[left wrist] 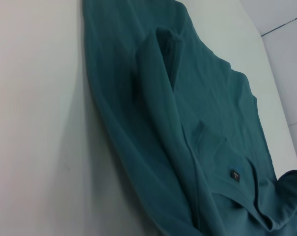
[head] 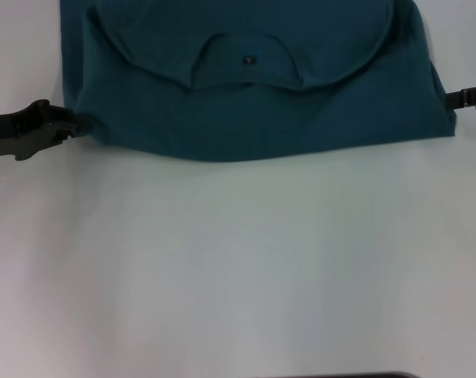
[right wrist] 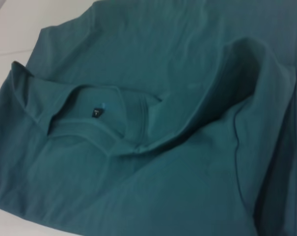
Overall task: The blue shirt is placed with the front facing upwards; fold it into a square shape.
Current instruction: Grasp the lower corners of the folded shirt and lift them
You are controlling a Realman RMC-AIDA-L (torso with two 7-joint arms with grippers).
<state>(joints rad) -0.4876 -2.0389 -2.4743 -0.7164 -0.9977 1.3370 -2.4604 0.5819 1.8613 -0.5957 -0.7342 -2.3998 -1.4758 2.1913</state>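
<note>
White table (head: 238,268) fills your near view. Beyond it lies the blue shirt (head: 253,102), folded, collar (head: 249,63) showing. Your left gripper (head: 79,124) touches its left edge, your right gripper (head: 458,98) its right; the left grips the shirt; you cannot tell the right's grip.

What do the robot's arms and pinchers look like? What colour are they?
Both are black. The left gripper ends a chunky black arm with rounded, knobbly joints, and a thin dark loop like a cable shows just below it at the picture's edge. Only a short piece of the right gripper shows: a slim black bar with a small pale mark. They sit at either side of the blue shirt.
</note>
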